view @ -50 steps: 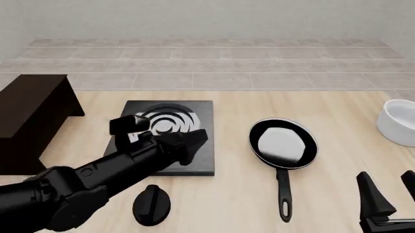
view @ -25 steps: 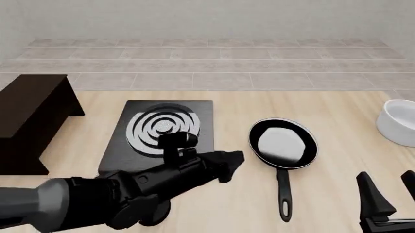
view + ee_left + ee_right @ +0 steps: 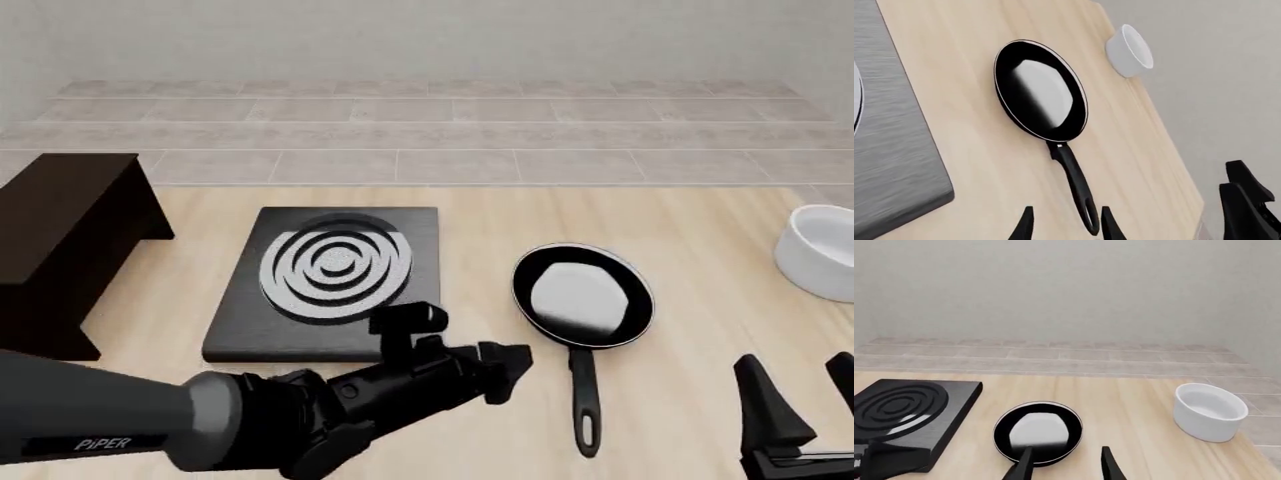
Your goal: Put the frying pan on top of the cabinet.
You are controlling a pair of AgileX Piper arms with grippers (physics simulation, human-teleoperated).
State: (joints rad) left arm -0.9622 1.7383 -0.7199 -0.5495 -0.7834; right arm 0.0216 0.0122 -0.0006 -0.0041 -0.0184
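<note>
Frying pan (image 3: 583,296) flat on the table (image 3: 694,215), right of the ringed slab (image 3: 330,283), left gripper (image 3: 513,364) open beside its handle (not touching), right gripper (image 3: 801,395) open, cabinet (image 3: 64,240) far left.

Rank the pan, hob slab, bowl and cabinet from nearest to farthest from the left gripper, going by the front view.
From the left gripper:
1. Pan, just right of it; its handle is nearest.
2. Hob slab, behind and to the left.
3. Bowl, far right.
4. Cabinet, far left.
</note>
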